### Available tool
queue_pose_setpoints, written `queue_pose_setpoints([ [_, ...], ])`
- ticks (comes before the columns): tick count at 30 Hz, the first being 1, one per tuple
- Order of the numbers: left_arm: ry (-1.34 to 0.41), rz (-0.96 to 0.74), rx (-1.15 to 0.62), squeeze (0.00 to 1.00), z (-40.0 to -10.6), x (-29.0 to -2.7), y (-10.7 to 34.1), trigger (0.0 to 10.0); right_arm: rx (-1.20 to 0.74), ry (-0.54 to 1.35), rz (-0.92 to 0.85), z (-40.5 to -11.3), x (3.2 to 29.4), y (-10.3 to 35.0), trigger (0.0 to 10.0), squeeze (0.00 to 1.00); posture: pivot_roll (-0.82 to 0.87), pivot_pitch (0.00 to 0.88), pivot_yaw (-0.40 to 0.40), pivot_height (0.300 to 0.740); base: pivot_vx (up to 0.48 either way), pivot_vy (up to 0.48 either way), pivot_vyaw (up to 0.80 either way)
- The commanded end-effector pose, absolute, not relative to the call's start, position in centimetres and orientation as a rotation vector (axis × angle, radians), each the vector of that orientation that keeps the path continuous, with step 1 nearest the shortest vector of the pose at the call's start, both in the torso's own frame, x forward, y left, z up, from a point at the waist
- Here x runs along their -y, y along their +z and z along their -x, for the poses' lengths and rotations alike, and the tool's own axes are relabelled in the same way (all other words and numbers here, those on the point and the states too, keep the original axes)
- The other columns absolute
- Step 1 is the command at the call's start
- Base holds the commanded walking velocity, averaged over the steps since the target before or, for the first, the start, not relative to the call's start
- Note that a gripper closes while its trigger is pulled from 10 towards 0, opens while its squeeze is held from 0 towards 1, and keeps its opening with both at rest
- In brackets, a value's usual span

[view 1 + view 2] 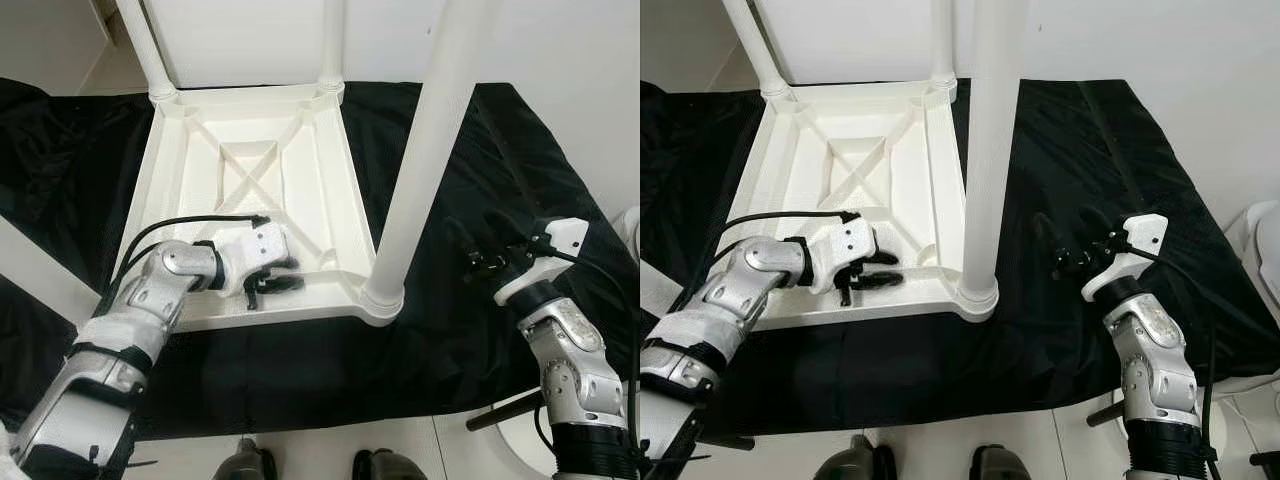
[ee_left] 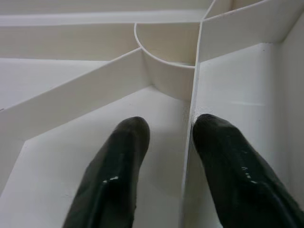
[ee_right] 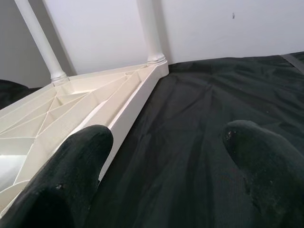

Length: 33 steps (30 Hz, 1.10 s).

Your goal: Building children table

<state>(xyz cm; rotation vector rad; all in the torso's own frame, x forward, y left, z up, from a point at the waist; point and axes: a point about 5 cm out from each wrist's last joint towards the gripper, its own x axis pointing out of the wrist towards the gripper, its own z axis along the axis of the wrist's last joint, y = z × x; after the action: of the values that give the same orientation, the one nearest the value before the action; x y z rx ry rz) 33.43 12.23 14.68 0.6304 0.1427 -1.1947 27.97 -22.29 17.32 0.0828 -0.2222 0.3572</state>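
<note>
The white plastic table (image 1: pixel 185 160) lies upside down on a black cloth (image 1: pixel 470 130), its ribbed underside facing up. Four white legs stand in its corners: far left (image 1: pixel 145 45), far right (image 1: pixel 332 40), near left and near right (image 1: pixel 425 150). My left gripper (image 1: pixel 275 283) rests inside the underside near the front edge. It is open, with its fingers (image 2: pixel 118 161) on either side of a thin rib (image 2: pixel 194 90) that leads to a round corner socket (image 2: pixel 166 47). My right gripper (image 1: pixel 480 245) hovers open over the cloth, right of the near right leg, holding nothing.
The cloth (image 1: pixel 1090 140) covers a raised work table under the white table, with a white wall behind. My feet (image 1: pixel 245 462) show at the cloth's front edge. A black rod (image 1: pixel 505 410) sticks out by my right arm. A white rounded object (image 1: pixel 1265 240) sits at the far right.
</note>
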Motion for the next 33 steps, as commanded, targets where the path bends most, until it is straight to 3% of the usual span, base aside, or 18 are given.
queue_pose_setpoints([
  [1, -1.125, -0.630, -0.140, 0.09, -33.4, -12.7, 14.1, 10.0, 0.214, 0.362, -0.075, -27.8, 22.3, 17.1, 10.0, 0.00, -0.12, 0.085, 0.044, 0.740, 0.000, 0.000, 0.00],
  [2, -1.139, -0.627, -0.128, 0.00, -33.3, -12.7, 14.2, 10.0, 0.215, 0.361, -0.074, -27.8, 22.4, 17.1, 10.0, 0.00, -0.11, 0.086, 0.044, 0.740, 0.000, 0.000, 0.00],
  [14, -1.143, -0.478, 0.012, 0.00, -32.8, -12.8, 17.2, 10.0, 0.201, 0.362, -0.048, -27.7, 22.7, 17.0, 10.0, 0.00, -0.11, 0.089, 0.051, 0.740, 0.000, 0.000, 0.00],
  [23, -0.995, -0.333, 0.147, 0.00, -31.9, -14.0, 20.8, 10.0, 0.109, 0.534, -0.009, -26.2, 22.2, 16.6, 10.0, 0.00, -0.10, 0.096, 0.068, 0.740, 0.000, 0.000, 0.00],
  [24, -0.966, -0.317, 0.157, 0.00, -31.8, -13.9, 20.8, 10.0, 0.102, 0.547, -0.012, -26.1, 22.2, 16.6, 10.0, 1.00, -0.10, 0.097, 0.074, 0.740, 0.000, 0.000, 0.00],
  [29, -0.960, -0.303, 0.141, 0.00, -30.9, -13.3, 20.4, 10.0, 0.082, 0.636, 0.019, -25.5, 21.5, 16.6, 10.0, 1.00, -0.09, 0.101, 0.076, 0.740, 0.000, 0.000, 0.00],
  [30, -0.952, -0.301, 0.130, 0.00, -30.7, -13.3, 20.4, 10.0, 0.073, 0.678, 0.029, -25.2, 21.1, 16.6, 10.0, 0.95, -0.09, 0.101, 0.076, 0.740, 0.000, 0.000, 0.00],
  [32, -0.935, -0.295, 0.117, 0.00, -30.5, -13.4, 20.5, 10.0, 0.062, 0.720, 0.036, -25.0, 20.8, 16.6, 10.0, 0.95, -0.09, 0.101, 0.076, 0.740, 0.000, 0.000, 0.00],
  [33, -0.934, -0.300, 0.101, 0.00, -30.4, -13.4, 20.3, 10.0, 0.052, 0.769, 0.045, -24.6, 20.4, 16.6, 10.0, 0.00, -0.09, 0.101, 0.076, 0.740, 0.000, 0.000, 0.00],
])
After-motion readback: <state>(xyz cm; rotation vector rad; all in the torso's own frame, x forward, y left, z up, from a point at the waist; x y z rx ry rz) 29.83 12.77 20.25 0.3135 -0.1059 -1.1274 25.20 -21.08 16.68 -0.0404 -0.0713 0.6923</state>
